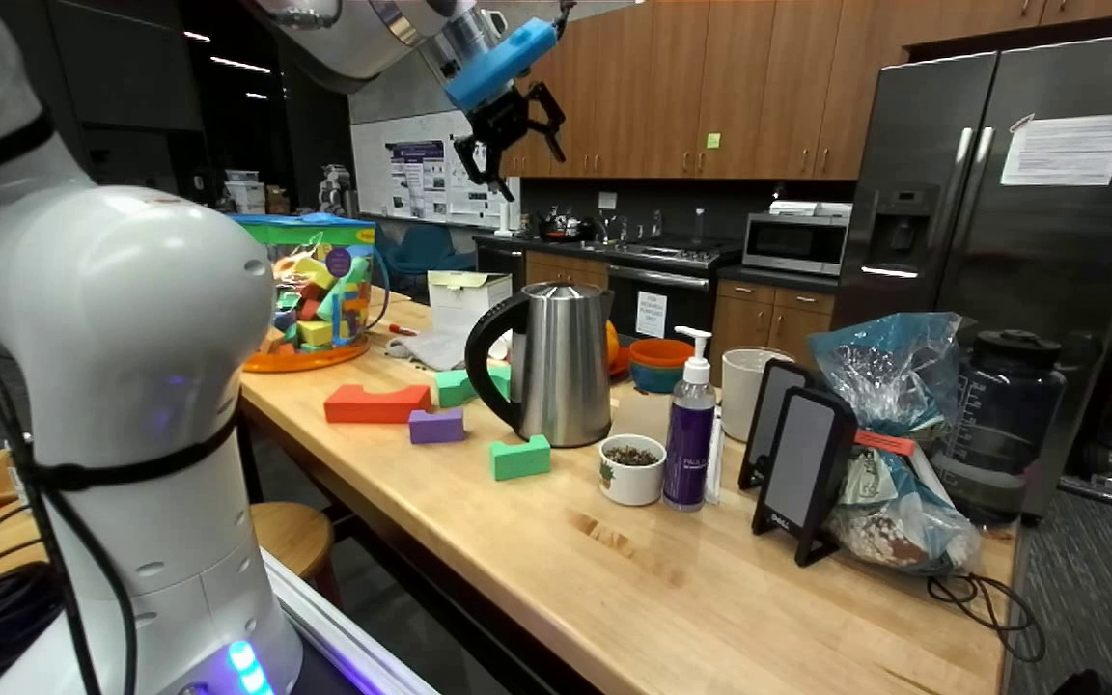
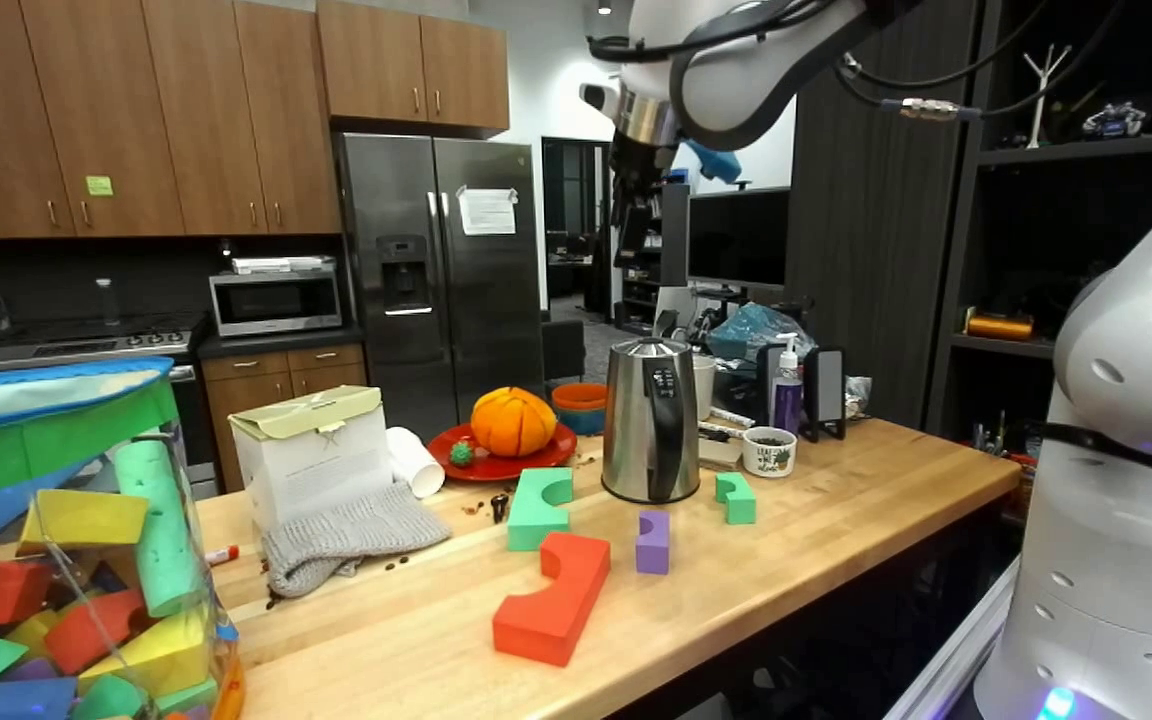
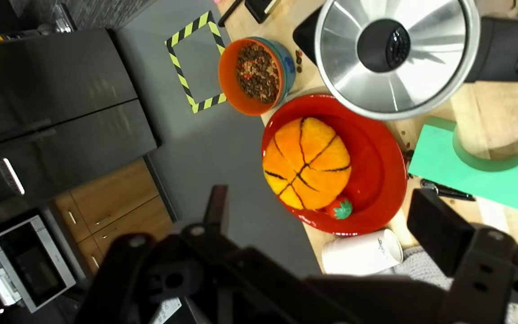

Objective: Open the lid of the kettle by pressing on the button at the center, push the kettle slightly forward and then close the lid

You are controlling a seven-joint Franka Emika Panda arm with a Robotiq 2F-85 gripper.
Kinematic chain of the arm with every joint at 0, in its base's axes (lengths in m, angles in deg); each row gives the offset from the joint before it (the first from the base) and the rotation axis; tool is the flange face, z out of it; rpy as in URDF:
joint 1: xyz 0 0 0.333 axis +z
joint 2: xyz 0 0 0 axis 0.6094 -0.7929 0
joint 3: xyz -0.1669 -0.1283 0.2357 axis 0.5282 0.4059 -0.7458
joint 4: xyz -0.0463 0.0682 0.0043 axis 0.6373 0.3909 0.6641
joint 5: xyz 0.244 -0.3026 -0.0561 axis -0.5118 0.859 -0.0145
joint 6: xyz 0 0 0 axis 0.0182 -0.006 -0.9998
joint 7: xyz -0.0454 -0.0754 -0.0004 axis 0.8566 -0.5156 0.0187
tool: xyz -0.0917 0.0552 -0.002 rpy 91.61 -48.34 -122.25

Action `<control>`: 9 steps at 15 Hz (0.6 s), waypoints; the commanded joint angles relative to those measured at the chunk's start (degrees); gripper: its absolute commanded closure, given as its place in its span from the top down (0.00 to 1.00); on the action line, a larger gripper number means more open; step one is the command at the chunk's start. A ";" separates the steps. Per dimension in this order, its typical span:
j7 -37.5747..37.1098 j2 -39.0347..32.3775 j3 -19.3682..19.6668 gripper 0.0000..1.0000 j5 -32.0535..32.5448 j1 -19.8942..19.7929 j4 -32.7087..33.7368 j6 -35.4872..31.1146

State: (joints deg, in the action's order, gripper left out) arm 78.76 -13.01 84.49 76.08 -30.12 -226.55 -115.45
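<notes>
So, gripper [image 1: 534, 178]: hanging up in the air, higher than the kettle [image 1: 566, 372] and well apart from it. Fingers [image 3: 439, 234] spread wide, nothing in their grasp.
Kettle: shiny steel, upright on the desk [image 1: 604, 598], black handle [image 3: 506, 49] sticking out the side.
Lid [image 3: 425, 63]: down on the kettle, a round steel disc with a black button [image 3: 376, 45] in the middle.
Red plate [image 3: 373, 157]: just beside the kettle, with an orange pumpkin-looking thing [image 3: 306, 164] on it plus a little strawberry [image 3: 340, 209].
Orange bowl [image 3: 228, 78]: near the plate, brown bits inside.
Blocks: four near the kettle, namely a red block [image 2: 566, 615], a purple block [image 2: 653, 548], a small green block [image 2: 739, 500] and a larger green block [image 2: 534, 512].
White pot [image 1: 633, 487]: on the kettle's other side from the big green block, right by a purple pump bottle [image 1: 689, 444]; two dark speakers [image 1: 797, 463] stand past that.
White cup [image 3: 360, 254]: lying on its side by the plate, near a grey knit cloth [image 2: 356, 530] and a white box [image 2: 311, 455].
</notes>
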 commanded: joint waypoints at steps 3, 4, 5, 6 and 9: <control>7.46 -3.18 5.38 1.00 -0.64 -1.71 -2.89 -5.78; 7.57 -3.91 5.76 1.00 -0.87 -2.19 -3.31 -6.45; 7.26 -4.40 5.97 1.00 -1.12 -2.63 -3.79 -7.16; 6.71 -4.98 6.03 1.00 -1.34 -2.97 -4.20 -7.95; 3.92 -6.69 4.96 1.00 -0.70 -4.53 -4.77 -9.79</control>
State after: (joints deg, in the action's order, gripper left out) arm 84.03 -18.27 90.21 75.61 -33.09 -230.98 -122.93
